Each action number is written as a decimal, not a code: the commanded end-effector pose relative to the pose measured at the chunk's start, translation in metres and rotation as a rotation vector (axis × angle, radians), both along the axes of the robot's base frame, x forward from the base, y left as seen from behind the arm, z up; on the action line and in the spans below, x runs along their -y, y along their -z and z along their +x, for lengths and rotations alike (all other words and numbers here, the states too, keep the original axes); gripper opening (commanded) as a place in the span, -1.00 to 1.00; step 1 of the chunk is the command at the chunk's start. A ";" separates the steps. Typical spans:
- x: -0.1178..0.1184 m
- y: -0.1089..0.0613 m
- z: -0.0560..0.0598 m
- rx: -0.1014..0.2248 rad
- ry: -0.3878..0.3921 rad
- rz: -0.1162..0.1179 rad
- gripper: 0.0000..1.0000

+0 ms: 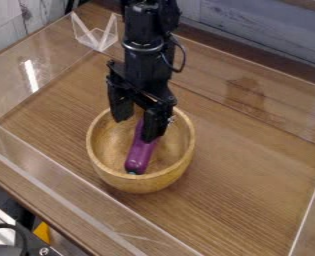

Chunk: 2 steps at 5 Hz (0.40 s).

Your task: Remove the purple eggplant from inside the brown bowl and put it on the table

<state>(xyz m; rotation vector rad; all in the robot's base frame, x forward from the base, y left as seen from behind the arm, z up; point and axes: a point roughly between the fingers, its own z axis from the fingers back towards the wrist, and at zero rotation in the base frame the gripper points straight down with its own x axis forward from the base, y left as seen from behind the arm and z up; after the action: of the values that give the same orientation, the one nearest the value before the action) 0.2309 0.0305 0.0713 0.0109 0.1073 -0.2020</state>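
Hand (137, 111), black, points straight down with fingers spread wide, holding nothing, inside the far half of the round, grainy wooden bowl (109, 168); glossy purple eggplant (141, 155) lies inside.

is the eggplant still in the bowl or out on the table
In the brown bowl: the purple eggplant lies inside it, under the open gripper.

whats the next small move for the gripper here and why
Probably lower a little further and then close. The gripper is open and pointing down over the far end of the purple eggplant, which lies ungrasped inside the brown bowl, so nothing can be lifted to the table yet.
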 end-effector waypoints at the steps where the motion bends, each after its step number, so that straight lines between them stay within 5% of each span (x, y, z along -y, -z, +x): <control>1: 0.001 -0.008 0.001 0.064 0.050 0.007 1.00; 2: -0.010 -0.007 0.012 0.075 0.037 0.006 1.00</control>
<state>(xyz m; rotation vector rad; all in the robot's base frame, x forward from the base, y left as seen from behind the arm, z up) 0.2352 0.0388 0.0694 0.0154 0.0737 -0.2343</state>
